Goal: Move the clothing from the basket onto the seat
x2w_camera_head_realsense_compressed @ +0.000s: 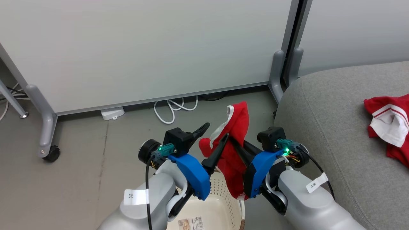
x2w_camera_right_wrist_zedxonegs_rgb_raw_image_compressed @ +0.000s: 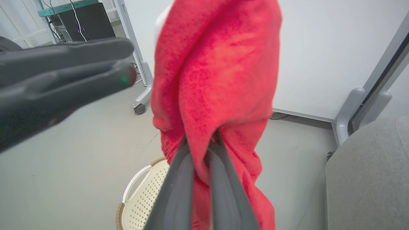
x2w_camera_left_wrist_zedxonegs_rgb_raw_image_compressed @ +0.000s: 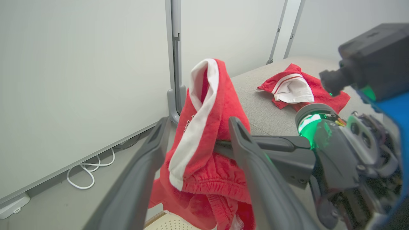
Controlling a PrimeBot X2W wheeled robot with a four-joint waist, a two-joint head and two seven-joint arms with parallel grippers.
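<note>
A: Start at the claws. What has the right gripper (x2w_camera_right_wrist_zedxonegs_rgb_raw_image_compressed: 202,140) got?
B: Its two fingers are clenched on a fold of the red garment (x2w_camera_right_wrist_zedxonegs_rgb_raw_image_compressed: 217,64). One end is draped above the tips and the rest trails down towards the basket (x2w_camera_right_wrist_zedxonegs_rgb_raw_image_compressed: 140,191)
A: And the left gripper (x2w_camera_head_realsense_compressed: 217,130)?
B: Spread wide, a finger on either side of the same cloth, grasping nothing. I'd judge all the weight is on the right claw
A: Why hold it that high?
B: To lift the tail out of the basket, I think. In the head view the lower hem sits about level with the brown rim, and I can't tell whether it is free
A: Where does it need to go?
B: Onto the seat (x2w_camera_head_realsense_compressed: 335,121), to the robot's right, with its rounded edge near the right arm. The other red garment (x2w_camera_head_realsense_compressed: 388,124), the one with the white panel, lies crumpled on the cushion, well apart from that edge
A: Room to move?
B: There is bare grey cushion between the edge and that garment, enough for a second piece. The floor (x2w_camera_head_realsense_compressed: 96,153) ahead is open up to the partition panel (x2w_camera_head_realsense_compressed: 143,48), with a white cable (x2w_camera_head_realsense_compressed: 172,111) at its base. The tight spot is the left gripper. Its open fingers flank the cloth, so a swing to the right could snag unless that arm backs off first
</note>
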